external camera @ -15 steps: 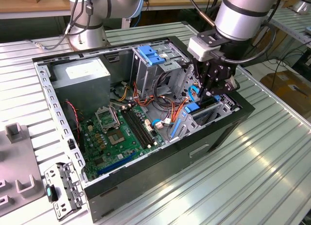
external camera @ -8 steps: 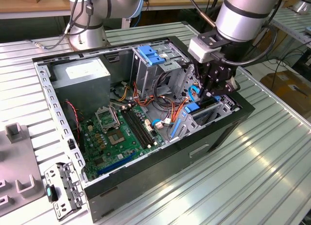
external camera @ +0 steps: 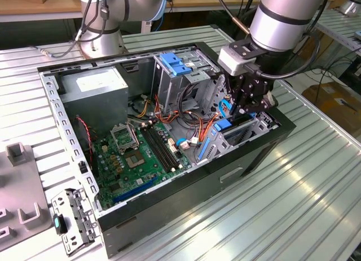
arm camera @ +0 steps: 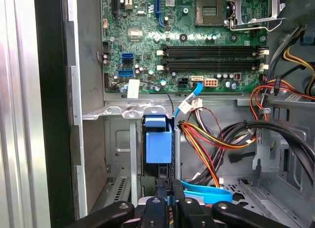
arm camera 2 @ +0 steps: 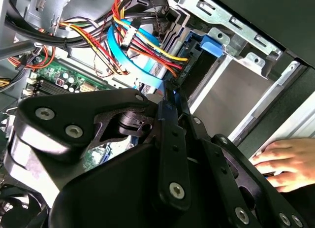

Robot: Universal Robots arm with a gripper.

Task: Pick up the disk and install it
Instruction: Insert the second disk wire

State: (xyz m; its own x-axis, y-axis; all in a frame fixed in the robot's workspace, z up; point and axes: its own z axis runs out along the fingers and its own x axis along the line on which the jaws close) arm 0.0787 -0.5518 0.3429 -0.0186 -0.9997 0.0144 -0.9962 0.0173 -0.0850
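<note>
Exterior view: hand (external camera: 246, 103) low over the drive bay (external camera: 256, 125) at the case's front, fingers closed thin on the disk (external camera: 240, 125) standing edgewise there. Keep it square to the rails; press straight down.

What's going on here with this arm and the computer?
A robot arm's end effector hangs inside an open computer case, right above the drive bay at the exterior view's right end. A blue-railed piece that looks like the disk stands in that bay, just beyond the end effector. A person's hand rests near the edge of the case.
</note>
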